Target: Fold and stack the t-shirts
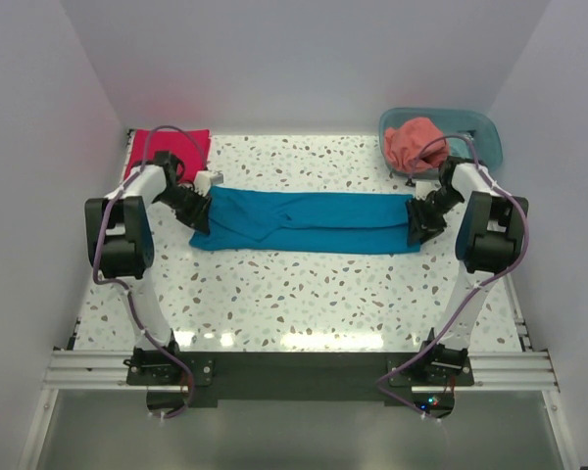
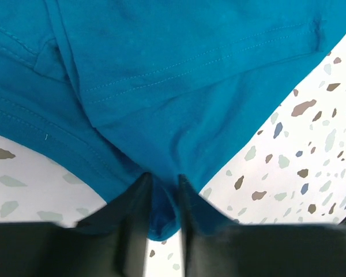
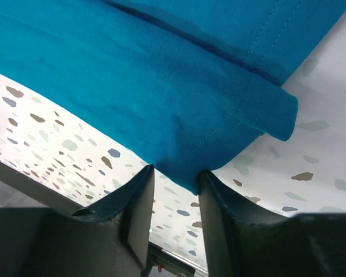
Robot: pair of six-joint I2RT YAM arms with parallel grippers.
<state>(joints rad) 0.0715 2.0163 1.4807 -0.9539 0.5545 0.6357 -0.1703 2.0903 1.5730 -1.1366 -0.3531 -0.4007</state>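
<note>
The teal-blue t-shirt (image 1: 304,223) lies folded into a long band across the middle of the speckled table, stretched between my two grippers. My left gripper (image 1: 198,211) is closing on its left end; in the left wrist view (image 2: 163,193) bunched teal cloth (image 2: 179,75) sits between the fingers. My right gripper (image 1: 418,217) is at the right end. In the right wrist view (image 3: 176,176) its jaws stand apart, with a corner of the teal cloth (image 3: 132,69) just between the tips. The crimson-magenta shirt (image 1: 167,152) lies folded at the back left. The salmon-coral shirt (image 1: 416,142) is crumpled in a tub.
A translucent teal tub (image 1: 475,132) stands at the back right corner, right behind my right arm. The speckled table (image 1: 304,294) is walled at the back and both sides. The arm mounting rail (image 1: 294,370) runs along the near edge.
</note>
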